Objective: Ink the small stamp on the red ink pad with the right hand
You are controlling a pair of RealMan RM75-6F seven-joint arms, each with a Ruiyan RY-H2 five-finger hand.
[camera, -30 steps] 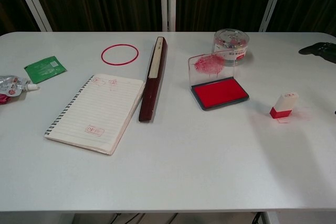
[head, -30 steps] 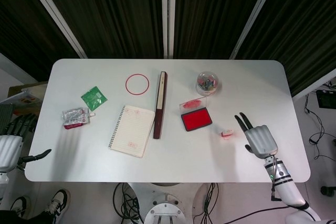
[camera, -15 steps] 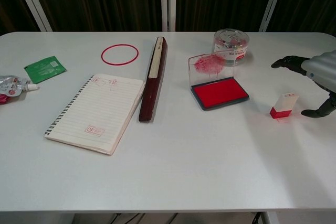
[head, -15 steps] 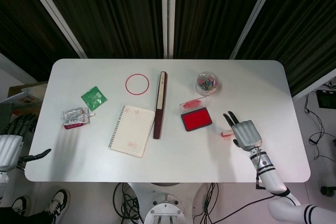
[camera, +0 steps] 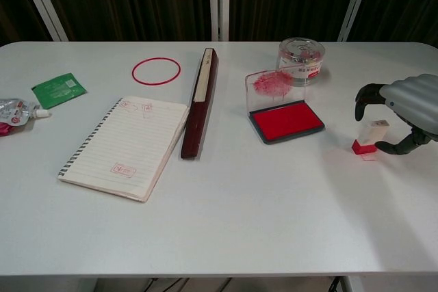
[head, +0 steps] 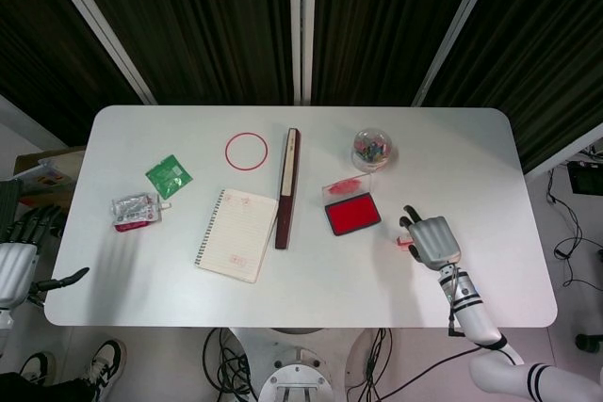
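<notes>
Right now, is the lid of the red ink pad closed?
No: in the chest view the red ink pad lies open, its clear, ink-smeared lid standing up behind the red surface.

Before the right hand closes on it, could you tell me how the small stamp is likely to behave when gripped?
The small stamp stands upright on a narrow red base, so a sideways nudge may well tip it. It looks like stiff, light plastic, so it should hold its shape. The right hand arches over it, fingers either side, apparently not yet touching.
</notes>
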